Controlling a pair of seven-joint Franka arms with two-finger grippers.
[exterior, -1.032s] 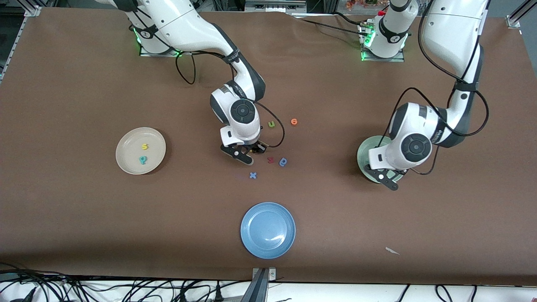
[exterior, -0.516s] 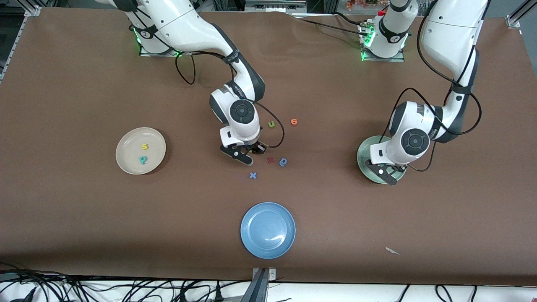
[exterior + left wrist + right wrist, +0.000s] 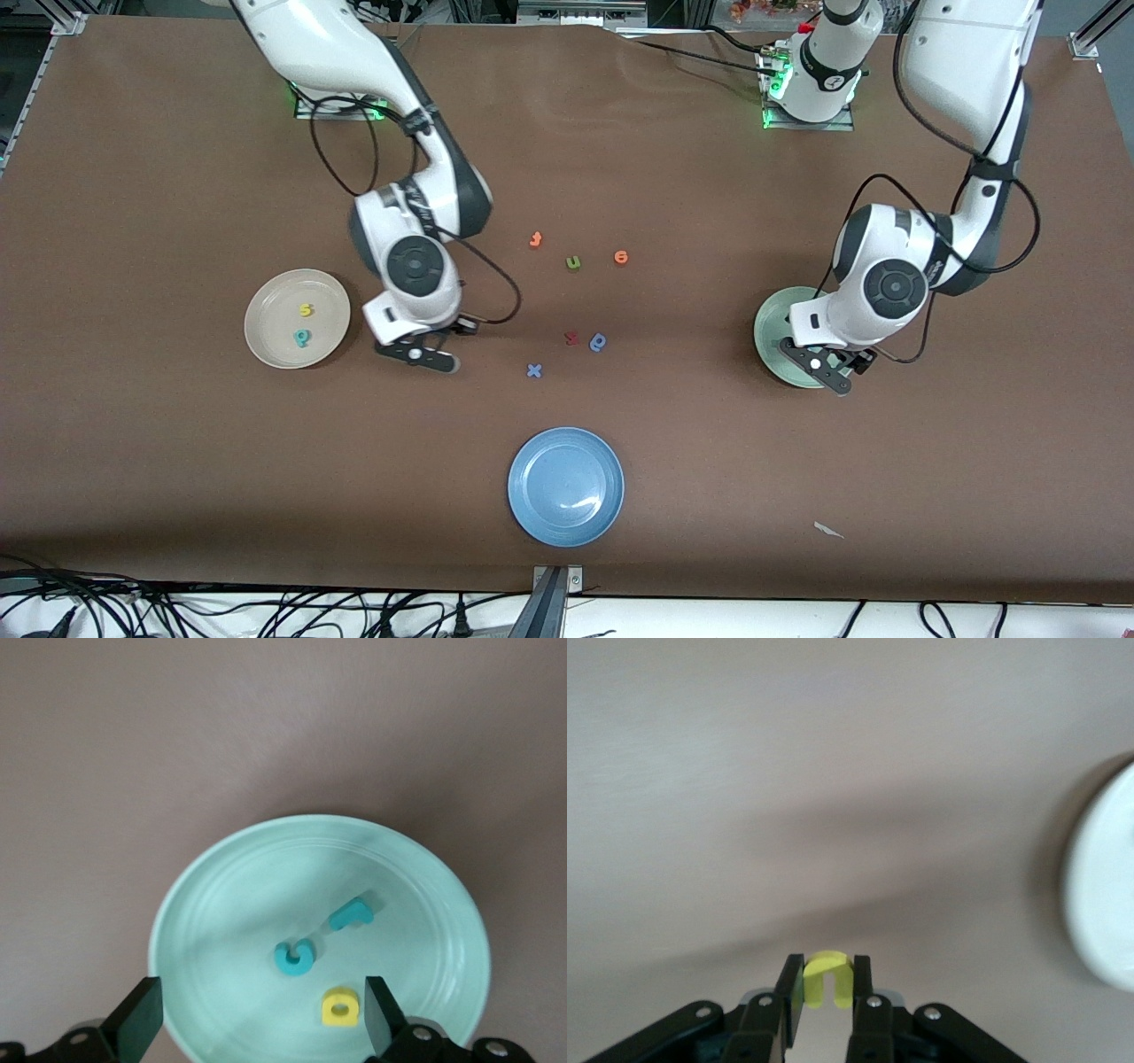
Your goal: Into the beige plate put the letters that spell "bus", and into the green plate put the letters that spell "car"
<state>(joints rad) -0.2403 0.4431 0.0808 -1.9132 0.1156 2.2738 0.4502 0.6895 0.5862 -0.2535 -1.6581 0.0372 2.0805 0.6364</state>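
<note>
From the front, the beige plate (image 3: 297,318) lies toward the right arm's end of the table with a yellow "s" (image 3: 306,309) and a teal "b" (image 3: 302,337) in it. The right gripper (image 3: 423,348) hangs over bare table just beside that plate, on the side toward the table's middle. The green plate (image 3: 772,330) lies toward the left arm's end, partly covered by the left gripper (image 3: 830,370), which is over its rim. In the middle of the table sit loose letters: an orange letter (image 3: 535,239), a green "u" (image 3: 573,262), an orange "e" (image 3: 621,257), a red "z" (image 3: 571,338), a blue letter with a bowl (image 3: 598,342) and a blue "x" (image 3: 533,370). A blue plate (image 3: 565,486) lies nearer the camera than all of them.

In the left wrist view the gripper's fingers (image 3: 140,1019) stand wide apart and hold nothing (they straddle the plate below). In the green plate lie a teal "c" (image 3: 294,958), a teal "r" (image 3: 352,914) and a yellow "a" (image 3: 339,1008), each apart from the others.

In the right wrist view the fingers (image 3: 792,987) are pinched narrow on a yellow "u" (image 3: 828,979), held over brown table, with the beige plate's rim at the picture's edge.
</note>
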